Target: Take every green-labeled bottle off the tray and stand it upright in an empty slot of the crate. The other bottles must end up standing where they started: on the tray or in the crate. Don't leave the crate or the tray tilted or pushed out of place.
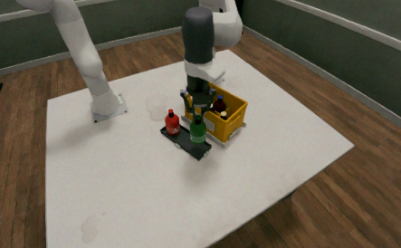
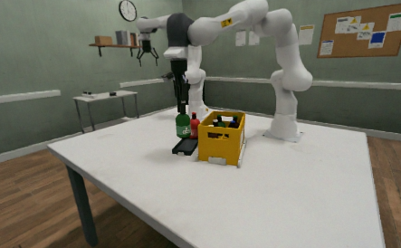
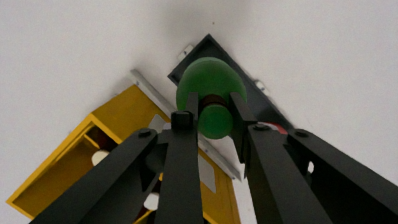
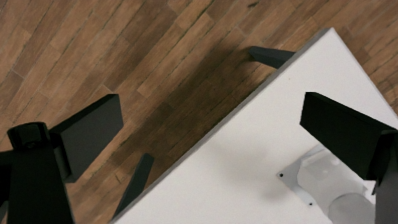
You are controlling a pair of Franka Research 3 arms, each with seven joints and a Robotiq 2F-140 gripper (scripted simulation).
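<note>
A green bottle with a green label (image 1: 198, 132) (image 2: 183, 126) (image 3: 210, 75) hangs upright, a little above the black tray (image 1: 202, 152) (image 2: 185, 147) (image 3: 206, 48). My left gripper (image 1: 198, 116) (image 2: 182, 109) (image 3: 213, 107) is shut on its neck. A red bottle (image 1: 172, 126) (image 2: 194, 128) stands at the tray's other end. The yellow crate (image 1: 221, 131) (image 2: 220, 150) (image 3: 120, 107) stands upright beside the tray and holds several bottles, some with white caps (image 3: 99, 158) (image 3: 151, 201). Part of its inside is hidden by my left fingers. My right gripper (image 4: 211, 109) (image 2: 148, 64) is open and empty, high up.
Pale rails (image 1: 243, 127) (image 3: 150, 92) run along the crate's base, with one between crate and tray. The right arm's base (image 1: 107, 109) stands on the white table (image 1: 116, 181) left of the tray in the top view. My right gripper is far from crate and tray.
</note>
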